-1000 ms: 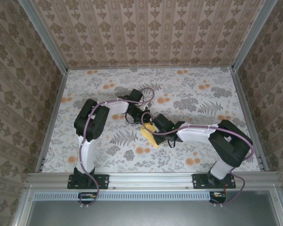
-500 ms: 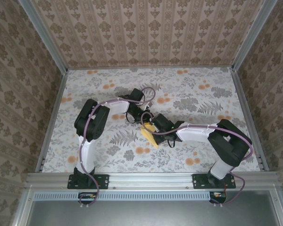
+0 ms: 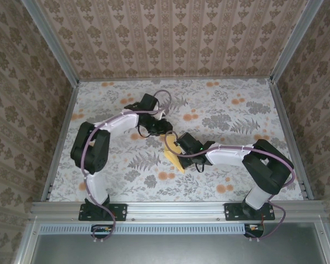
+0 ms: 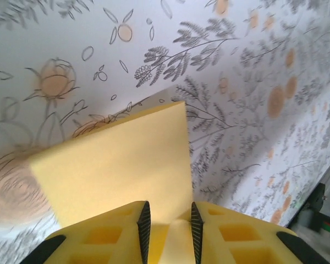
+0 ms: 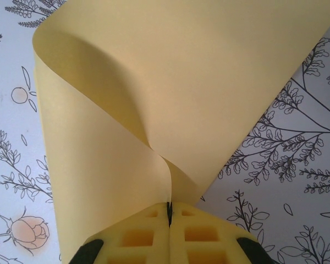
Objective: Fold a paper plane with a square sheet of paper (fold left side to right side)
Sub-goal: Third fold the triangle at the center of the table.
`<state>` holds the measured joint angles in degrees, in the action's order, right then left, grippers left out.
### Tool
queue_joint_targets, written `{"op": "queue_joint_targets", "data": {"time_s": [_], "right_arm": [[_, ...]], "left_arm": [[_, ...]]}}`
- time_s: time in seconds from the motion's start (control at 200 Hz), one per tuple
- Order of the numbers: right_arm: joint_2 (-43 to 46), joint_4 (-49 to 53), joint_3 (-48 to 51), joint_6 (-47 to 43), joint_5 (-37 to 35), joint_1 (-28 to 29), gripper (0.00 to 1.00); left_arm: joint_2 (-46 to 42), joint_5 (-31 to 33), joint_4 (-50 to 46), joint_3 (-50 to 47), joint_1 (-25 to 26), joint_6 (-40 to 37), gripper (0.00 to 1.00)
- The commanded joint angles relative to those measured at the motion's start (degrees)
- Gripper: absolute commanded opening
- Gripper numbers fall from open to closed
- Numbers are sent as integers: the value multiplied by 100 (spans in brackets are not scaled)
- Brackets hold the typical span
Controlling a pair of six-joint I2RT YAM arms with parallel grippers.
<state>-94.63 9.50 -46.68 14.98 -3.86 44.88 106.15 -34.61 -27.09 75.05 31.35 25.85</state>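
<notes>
Left tool [image 3: 166,130] now farther back-left.

I log a white table cover with grey fern and orange flower prints [image 3: 236,110], beige damask-patterned walls [image 3: 176,38] and an aluminium front rail [image 3: 176,209].

Curled square sheet of paper [image 5: 181,82] pinched in right hand [image 5: 169,209]

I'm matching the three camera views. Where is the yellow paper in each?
Top external: yellow paper at table centre, in the right gripper.
Left wrist: lower centre, reaching into the left gripper.
Right wrist: curled across the upper frame, pinched below.
Shared landmark: floral table cover.
</notes>
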Motion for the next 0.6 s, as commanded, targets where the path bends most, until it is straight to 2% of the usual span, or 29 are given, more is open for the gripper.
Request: {"op": "queue_joint_targets", "data": {"time_s": [0.0, 0.295, 0.595], "right_arm": [[-196, 406, 28, -50, 142, -17, 0], [-229, 454, -10, -71, 150, -7, 0], [-259, 492, -43, -59, 158, 3, 0]], "left_arm": [[-494, 70, 30, -436, -33, -75, 23], [-1228, -491, 1131, -1766, 106, 398, 17], [-1160, -703, 2066, -2381, 434, 882, 17]]}}
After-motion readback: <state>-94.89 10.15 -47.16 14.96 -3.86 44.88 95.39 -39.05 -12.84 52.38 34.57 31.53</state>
